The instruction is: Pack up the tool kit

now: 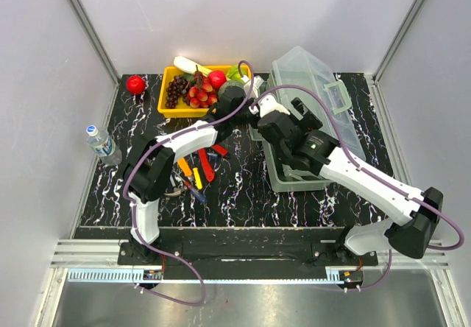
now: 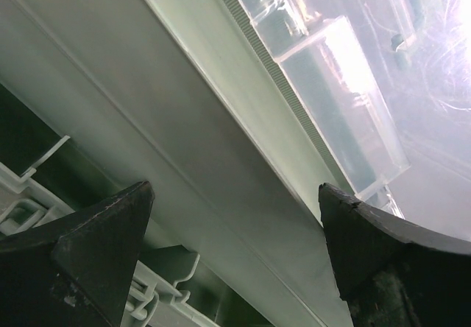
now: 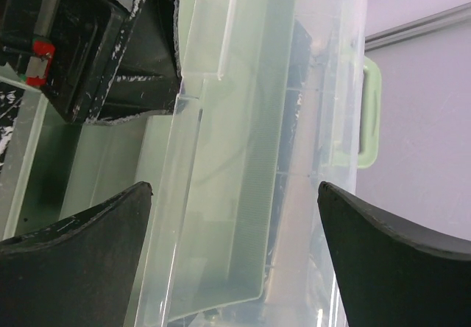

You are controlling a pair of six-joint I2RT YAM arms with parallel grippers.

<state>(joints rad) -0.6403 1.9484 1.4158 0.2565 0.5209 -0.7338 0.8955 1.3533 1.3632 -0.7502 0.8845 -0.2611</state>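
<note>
Toolbox (image 1: pixel 291 182) on the right half of the black marbled table (image 1: pixel 243 194), grey-green and translucent, clear lid (image 1: pixel 309 69) hinged up and leaning back, pale green handle (image 1: pixel 337 97) on the lid's face. Inside mostly hidden in the top view by the right arm (image 1: pixel 368 180). From the right wrist, pale green walls and a clear moulded pocket of the lid to be seen (contents too washed out to tell).

Hand tools (image 1: pixel 206 163) out on the table, left of the toolbox and apart from it: red-, yellow- and orange-handled ones in a loose cluster beside the elbow of the left arm (image 1: pixel 184 139).

Left gripper (image 2: pixel 234 194) at the back left corner of the toolbox, fingers spread wide, clamped on nothing, a slanting green wall of the box filling the view beyond them. Right gripper (image 3: pixel 234 191) over the open box, likewise parted and holding nothing, facing lid and handle.

Yellow tray (image 1: pixel 163 106) at the back, just left of the toolbox, loaded with dark grapes (image 1: pixel 176 90), strawberries (image 1: pixel 197 95), a red apple (image 1: pixel 216 79) and a long white vegetable (image 1: pixel 188 65) across its rear rim. Another red fruit (image 1: pixel 135 84) alone on the table left of the tray. Water bottle (image 1: pixel 99 143) upright at the far left edge.
</note>
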